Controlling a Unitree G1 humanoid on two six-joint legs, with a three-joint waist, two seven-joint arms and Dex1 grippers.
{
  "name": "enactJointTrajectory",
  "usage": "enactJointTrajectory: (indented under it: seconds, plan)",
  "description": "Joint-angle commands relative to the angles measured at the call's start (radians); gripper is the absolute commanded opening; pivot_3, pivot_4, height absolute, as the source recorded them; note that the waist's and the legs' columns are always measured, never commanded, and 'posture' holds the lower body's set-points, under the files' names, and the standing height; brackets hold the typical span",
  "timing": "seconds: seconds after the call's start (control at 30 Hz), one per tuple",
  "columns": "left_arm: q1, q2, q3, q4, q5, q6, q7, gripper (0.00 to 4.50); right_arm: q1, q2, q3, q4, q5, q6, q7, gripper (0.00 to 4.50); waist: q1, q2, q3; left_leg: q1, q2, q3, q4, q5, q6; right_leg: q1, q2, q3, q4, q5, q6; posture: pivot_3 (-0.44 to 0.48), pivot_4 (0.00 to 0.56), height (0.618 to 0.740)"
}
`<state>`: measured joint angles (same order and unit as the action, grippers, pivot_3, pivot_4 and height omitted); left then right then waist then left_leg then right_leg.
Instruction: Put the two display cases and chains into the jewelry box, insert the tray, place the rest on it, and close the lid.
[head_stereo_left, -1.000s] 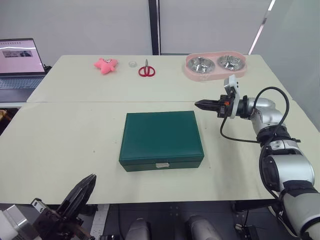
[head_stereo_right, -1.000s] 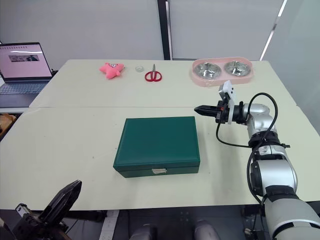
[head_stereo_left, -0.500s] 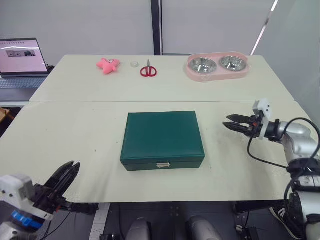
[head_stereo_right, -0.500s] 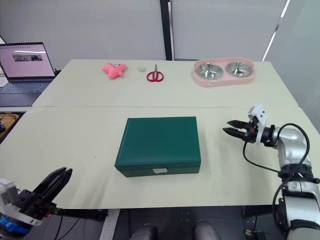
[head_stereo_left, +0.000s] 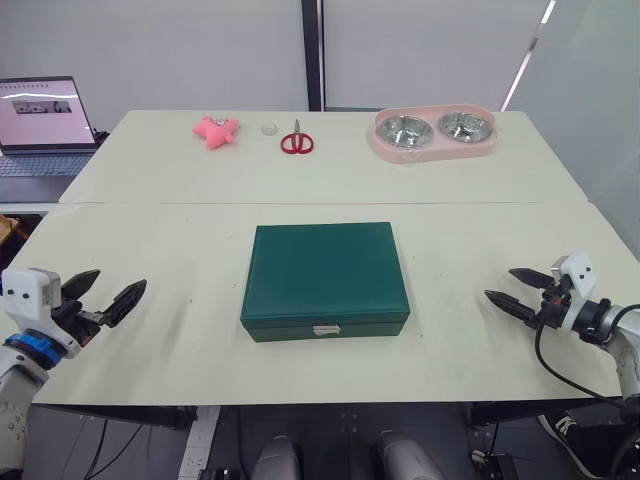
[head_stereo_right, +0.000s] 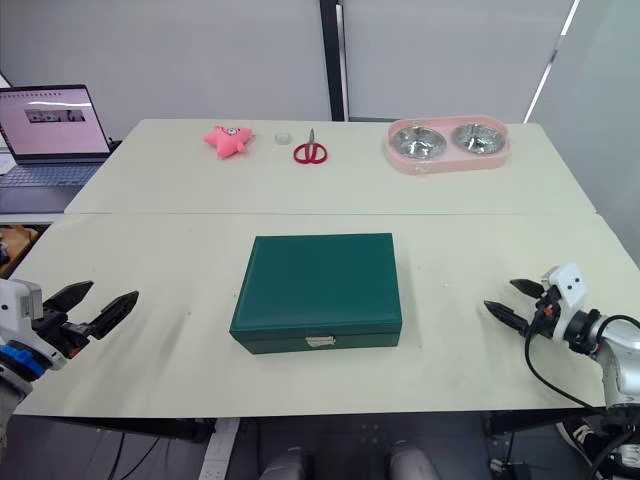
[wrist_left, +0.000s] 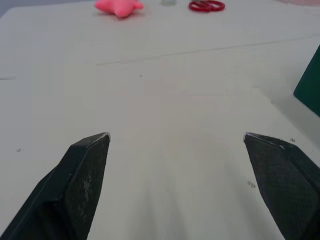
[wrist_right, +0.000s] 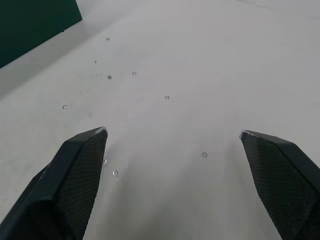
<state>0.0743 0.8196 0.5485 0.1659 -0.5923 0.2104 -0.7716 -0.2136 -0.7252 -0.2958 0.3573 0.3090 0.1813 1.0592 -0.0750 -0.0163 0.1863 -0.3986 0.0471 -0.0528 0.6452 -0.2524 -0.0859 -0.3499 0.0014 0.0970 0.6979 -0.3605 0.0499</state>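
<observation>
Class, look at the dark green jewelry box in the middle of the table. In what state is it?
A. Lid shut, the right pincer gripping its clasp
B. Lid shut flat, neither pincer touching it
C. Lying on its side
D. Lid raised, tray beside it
B: the jewelry box lies with its lid flat down, while the left pincer and right pincer hang open, well apart from it on either side.

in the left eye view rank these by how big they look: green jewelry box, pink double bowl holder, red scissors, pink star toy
1. jewelry box
2. pink double bowl holder, though it sits farther from the camera
3 and 4. pink star toy and red scissors look about alike; too close to rank
</observation>
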Motion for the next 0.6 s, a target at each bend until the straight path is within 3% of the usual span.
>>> enactJointTrajectory:
  seconds: [0.03,0.27,0.6]
  plan:
    - [-0.031,0.065,0.008,0.068,0.04,-0.006,-0.059,4.46,0.02,-0.02,-0.044,-0.048,0.035,0.003,-0.021,4.5,-0.002,0.0,0.0,0.0,0.0,0.0,0.0,0.0,0.0,0.0,0.0,0.0,0.0,0.0,0.0,0.0,0.15,0.74]
    - [-0.108,0.078,0.004,0.098,0.047,0.039,-0.099,4.46,0.036,-0.03,-0.053,-0.096,0.066,0.038,-0.039,4.5,-0.002,0.0,0.0,0.0,0.0,-0.001,0.0,0.0,0.0,0.0,0.0,-0.001,0.0,0.0,0.0,0.0,0.15,0.74]
    - [-0.108,0.067,0.004,0.11,0.067,0.062,-0.129,4.46,0.043,-0.04,-0.068,-0.108,0.077,0.043,-0.062,4.5,-0.002,0.0,0.0,0.0,0.0,-0.001,0.0,0.0,0.0,0.0,0.0,0.0,0.0,0.0,0.0,0.0,0.15,0.74]
